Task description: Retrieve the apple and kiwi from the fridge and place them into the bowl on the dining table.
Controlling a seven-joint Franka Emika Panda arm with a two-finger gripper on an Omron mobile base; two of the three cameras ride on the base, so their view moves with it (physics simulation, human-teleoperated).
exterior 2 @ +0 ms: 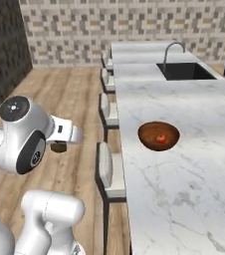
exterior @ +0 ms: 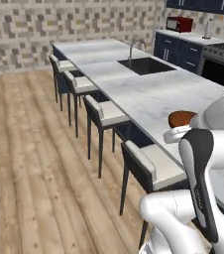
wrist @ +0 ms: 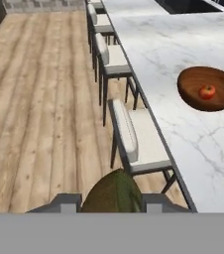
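The brown wooden bowl sits on the marble dining table and holds the red apple. The hand view shows the bowl and apple at upper right. My gripper is shut on the brown kiwi, which sits between the two dark fingertips. From the right base view the kiwi hangs under the hand, over the wooden floor left of the stools, well short of the table edge. In the left base view the bowl peeks out behind my arm.
A row of pale-seated stools lines the near side of the table. A sink with a faucet is set in the far part of the top. Navy cabinets, a red microwave and a stove stand beyond.
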